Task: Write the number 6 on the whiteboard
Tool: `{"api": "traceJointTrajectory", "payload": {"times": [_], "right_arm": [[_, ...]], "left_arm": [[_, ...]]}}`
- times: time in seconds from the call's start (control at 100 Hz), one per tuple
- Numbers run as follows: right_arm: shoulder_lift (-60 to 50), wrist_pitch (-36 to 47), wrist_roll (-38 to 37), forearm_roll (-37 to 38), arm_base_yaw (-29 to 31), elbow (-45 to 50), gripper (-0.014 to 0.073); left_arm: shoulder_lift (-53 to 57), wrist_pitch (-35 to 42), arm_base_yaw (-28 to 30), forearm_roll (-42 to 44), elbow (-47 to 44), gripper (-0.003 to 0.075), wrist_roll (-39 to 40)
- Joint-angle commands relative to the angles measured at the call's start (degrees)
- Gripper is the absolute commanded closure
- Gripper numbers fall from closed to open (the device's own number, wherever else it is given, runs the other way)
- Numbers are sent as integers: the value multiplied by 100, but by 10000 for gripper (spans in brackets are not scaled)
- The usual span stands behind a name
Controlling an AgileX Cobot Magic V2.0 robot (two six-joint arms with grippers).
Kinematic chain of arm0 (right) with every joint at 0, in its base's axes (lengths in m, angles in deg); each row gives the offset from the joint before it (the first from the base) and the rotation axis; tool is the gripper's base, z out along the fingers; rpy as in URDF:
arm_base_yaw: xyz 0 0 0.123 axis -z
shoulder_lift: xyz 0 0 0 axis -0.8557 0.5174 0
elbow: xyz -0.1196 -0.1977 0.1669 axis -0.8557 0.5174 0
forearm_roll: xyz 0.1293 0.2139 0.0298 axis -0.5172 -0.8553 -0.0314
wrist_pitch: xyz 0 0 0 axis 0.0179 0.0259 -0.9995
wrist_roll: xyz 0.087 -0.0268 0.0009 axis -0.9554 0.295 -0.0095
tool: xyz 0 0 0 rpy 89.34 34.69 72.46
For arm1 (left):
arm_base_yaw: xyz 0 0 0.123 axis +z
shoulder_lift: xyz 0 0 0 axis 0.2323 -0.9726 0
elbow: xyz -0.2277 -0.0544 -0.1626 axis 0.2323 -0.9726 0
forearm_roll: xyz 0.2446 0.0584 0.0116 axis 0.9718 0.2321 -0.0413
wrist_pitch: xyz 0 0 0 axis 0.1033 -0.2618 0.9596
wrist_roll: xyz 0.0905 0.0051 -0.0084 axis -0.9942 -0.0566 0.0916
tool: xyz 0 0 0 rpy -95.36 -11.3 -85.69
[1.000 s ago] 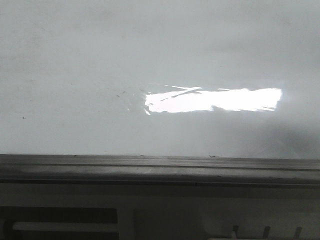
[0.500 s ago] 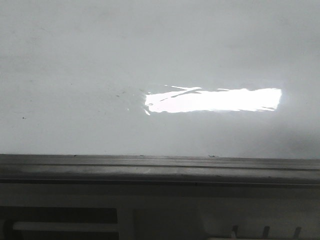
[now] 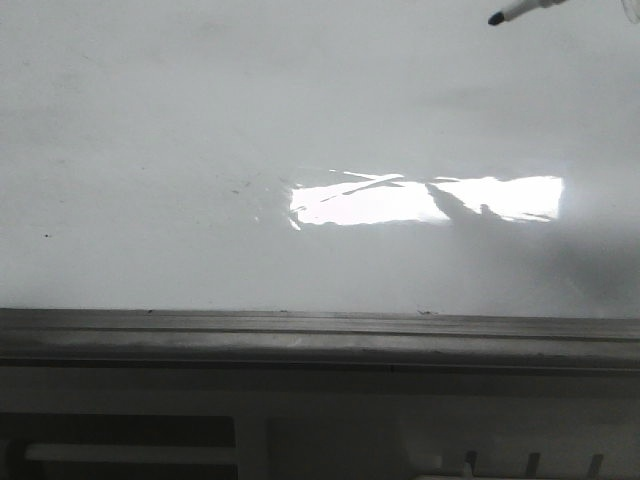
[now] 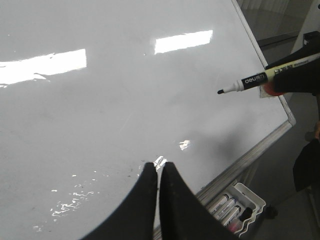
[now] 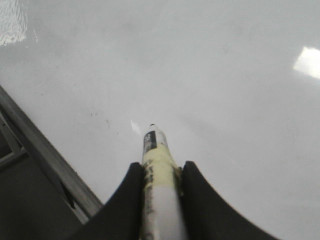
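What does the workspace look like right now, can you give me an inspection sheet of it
Surface: whiteboard, glossy, bright glare; faint specks only.
Job's things: number 6 not yet drawn, nothing seen of it; marker uncapped, tip above the board.
Clutter: spare markers in a tray beyond the board's edge.
Grippers: right gripper shut on marker; left gripper fingers nearly together, empty.
Cables: nothing seen.
Surroundings: grey edge rail, slotted frame below.

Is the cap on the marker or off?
Off. The marker in the right gripper shows its bare black tip, pointing out over the whiteboard. No cap is on it.
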Motion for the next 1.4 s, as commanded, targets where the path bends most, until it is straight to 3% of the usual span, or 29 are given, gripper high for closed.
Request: {"api": "traceJointTrajectory", "payload": {"times": [0.0, 1.39], "right_arm": [[132, 788, -10, -14, 36, -119, 644], [1492, 1772, -10, 254, 165, -119, 644]], "left_arm": [[-54, 297, 13, -131, 160, 739, 61], [-54, 211, 13, -131, 160, 739, 61]]}}
